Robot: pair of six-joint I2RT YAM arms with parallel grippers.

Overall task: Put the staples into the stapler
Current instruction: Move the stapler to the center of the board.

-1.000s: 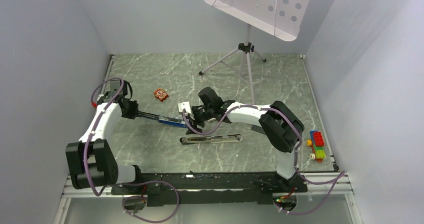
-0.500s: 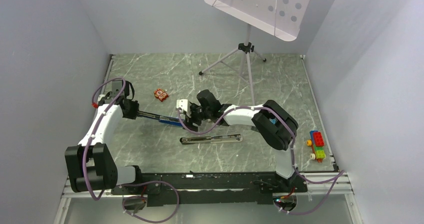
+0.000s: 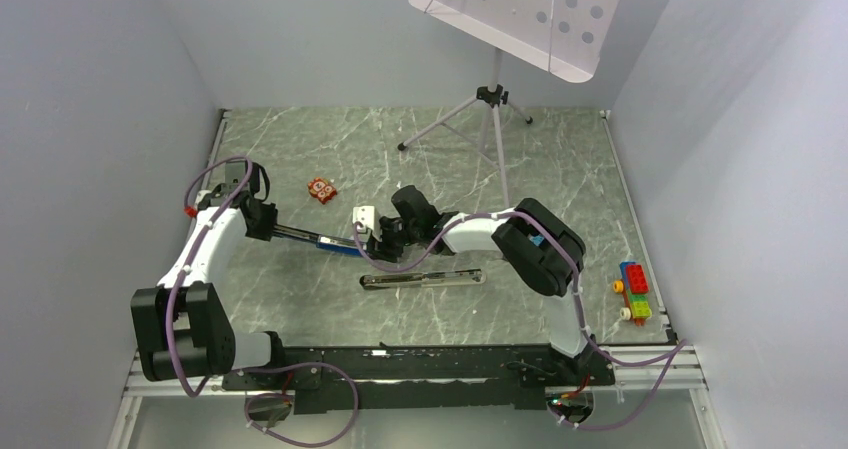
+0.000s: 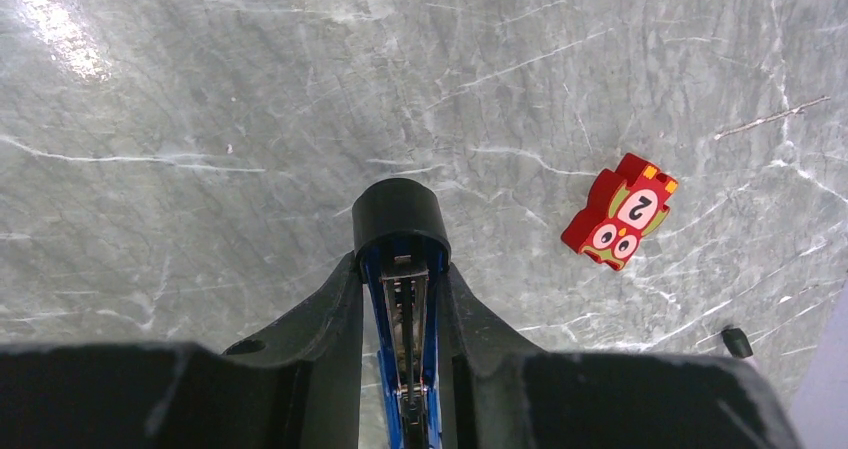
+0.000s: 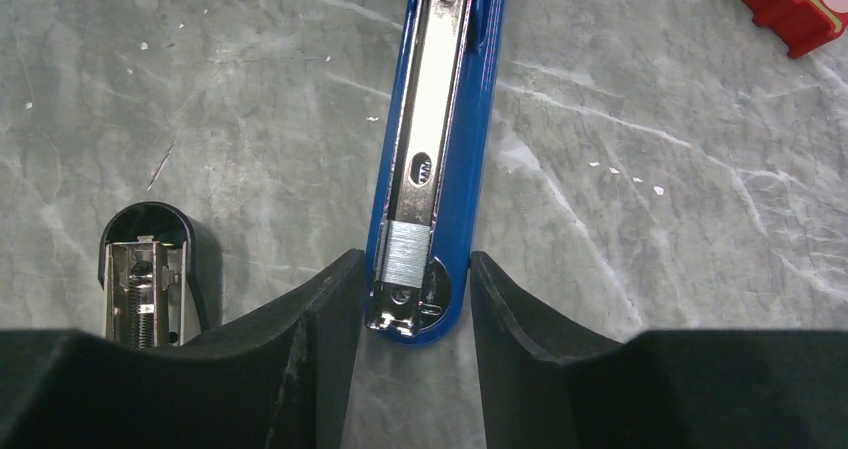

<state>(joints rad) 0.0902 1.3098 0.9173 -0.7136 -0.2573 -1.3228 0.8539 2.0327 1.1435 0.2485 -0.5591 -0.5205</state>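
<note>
Shifts R gripper (image 5: 413, 261) left, jaws narrowing yet apart, astride right tip of stapler (image 5: 440, 119) w/ staples (image 5: 405, 251) between, long axis running left to L gripper (image 4: 400, 269) pinching it.

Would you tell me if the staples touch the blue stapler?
Touching: the right wrist view shows the staples seated inside the blue stapler, in its channel.

Staples (image 5: 404, 253) in stapler (image 5: 482, 119) channel; owl block (image 3: 321, 190) behind-left
</note>
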